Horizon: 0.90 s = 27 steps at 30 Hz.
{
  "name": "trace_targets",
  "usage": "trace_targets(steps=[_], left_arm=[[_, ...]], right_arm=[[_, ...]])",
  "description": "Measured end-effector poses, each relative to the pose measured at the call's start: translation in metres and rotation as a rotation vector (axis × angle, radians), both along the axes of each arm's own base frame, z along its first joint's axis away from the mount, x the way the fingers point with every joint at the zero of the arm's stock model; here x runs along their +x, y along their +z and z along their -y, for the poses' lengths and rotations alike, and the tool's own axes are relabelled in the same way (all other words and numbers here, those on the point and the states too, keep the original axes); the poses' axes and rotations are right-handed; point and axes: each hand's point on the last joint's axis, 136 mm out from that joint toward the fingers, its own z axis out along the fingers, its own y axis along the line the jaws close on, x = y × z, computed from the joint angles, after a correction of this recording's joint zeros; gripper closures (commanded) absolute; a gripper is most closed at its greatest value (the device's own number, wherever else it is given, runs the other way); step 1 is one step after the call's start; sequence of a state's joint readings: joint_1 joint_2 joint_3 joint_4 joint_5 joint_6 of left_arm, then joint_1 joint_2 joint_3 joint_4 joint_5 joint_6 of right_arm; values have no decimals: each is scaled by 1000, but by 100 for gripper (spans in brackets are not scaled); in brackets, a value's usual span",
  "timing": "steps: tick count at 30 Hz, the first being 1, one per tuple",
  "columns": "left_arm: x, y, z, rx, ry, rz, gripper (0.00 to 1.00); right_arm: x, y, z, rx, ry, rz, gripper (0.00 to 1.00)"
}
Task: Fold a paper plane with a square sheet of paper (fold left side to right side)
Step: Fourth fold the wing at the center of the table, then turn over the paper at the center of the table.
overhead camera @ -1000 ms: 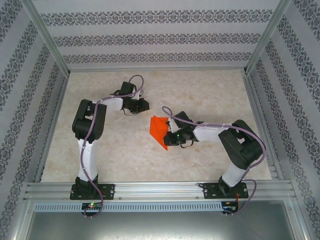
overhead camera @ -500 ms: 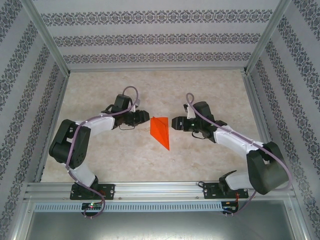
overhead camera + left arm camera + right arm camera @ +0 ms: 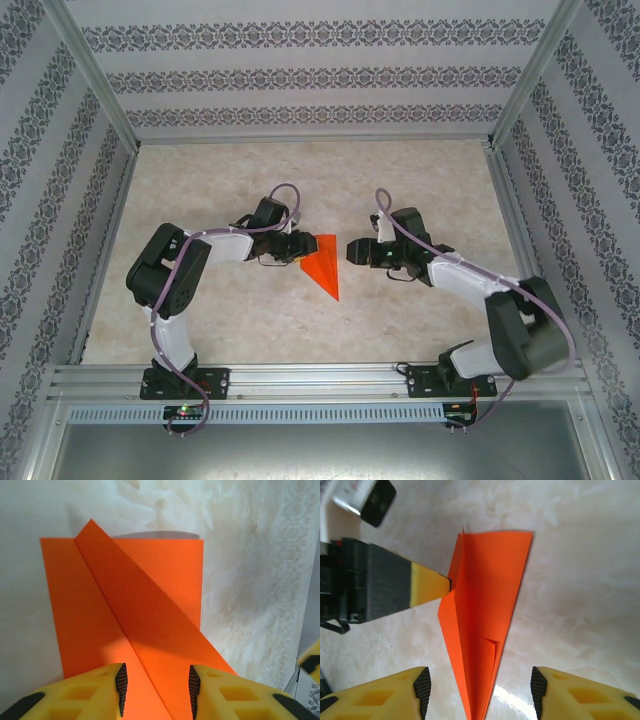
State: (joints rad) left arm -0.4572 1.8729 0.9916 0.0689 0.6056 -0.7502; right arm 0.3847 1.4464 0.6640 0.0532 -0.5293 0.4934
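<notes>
The paper plane (image 3: 320, 263) lay central on the tabletop (image 3: 430, 175), already a narrow dart, final folds seemingly left; left fingers (image 3: 100, 692) and right fingers (image 3: 580, 690) stood open.

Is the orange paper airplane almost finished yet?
Partly. Done: the bright orange paper sheet is already creased into a narrow pointed dart, lying on the pale marbled table. In hand: the left fingers sit open at its left edge; the right fingers wait open, off the paper. Left: folding its left side over to the right.
</notes>
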Motion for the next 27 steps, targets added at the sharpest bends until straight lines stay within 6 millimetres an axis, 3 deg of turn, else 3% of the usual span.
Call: trace_targets(steps=[4,11,18,27], left_arm=[[2,0,-1,8,8,6,59],[3,-1,-3,18,16,10,58],[4,-2,-3,23,21,14,56],[3,6,1,18,11,31,52]], right_arm=[[-3,-20,-23,0,70,-65,48],[5,-28,-53,5,131,-71,62],[9,-42,-48,-40,119,-82,95],[19,-36,-33,-59,74,-59,97]])
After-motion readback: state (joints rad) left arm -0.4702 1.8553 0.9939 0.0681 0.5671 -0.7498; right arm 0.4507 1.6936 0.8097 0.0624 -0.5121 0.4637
